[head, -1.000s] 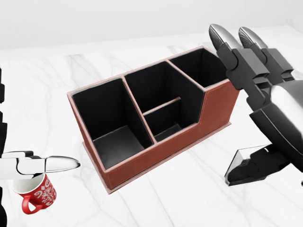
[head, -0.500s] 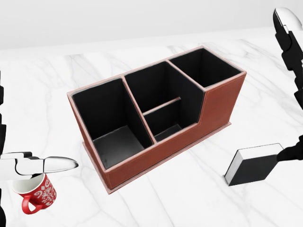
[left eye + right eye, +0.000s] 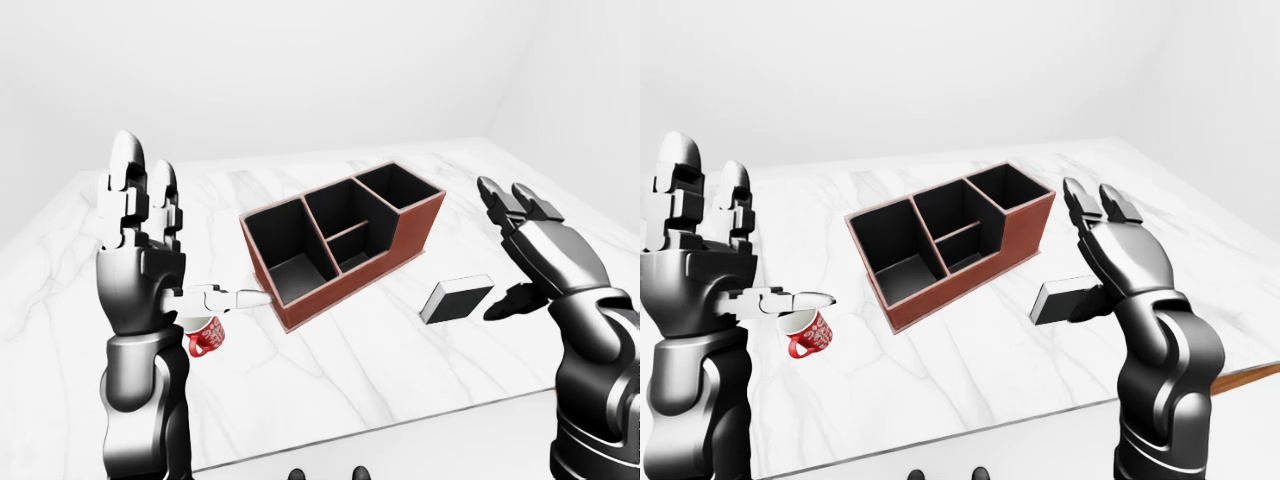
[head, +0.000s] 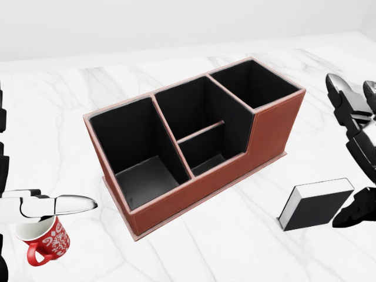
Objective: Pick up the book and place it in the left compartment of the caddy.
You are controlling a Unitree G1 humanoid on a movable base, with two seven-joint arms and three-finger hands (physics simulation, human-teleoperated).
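Right hand [image 4: 352, 147] lower; caddy [image 4: 194, 141] empty

Bright, even, diffuse light; sharp renders with no blur or edge distortion. Faint soft shadows lie on the table [image 4: 247, 247], and the caddy [image 4: 194, 147] interior stays dark.

Head view: right edge crops the open grey-black right hand [image 4: 356, 158]; its thumb is just right of the flat black white-edged book [image 4: 314, 204]. Left hand's silver thumb [image 4: 56, 205] covers the red patterned mug's [image 4: 44, 242] rim. Mug pattern unreadable.
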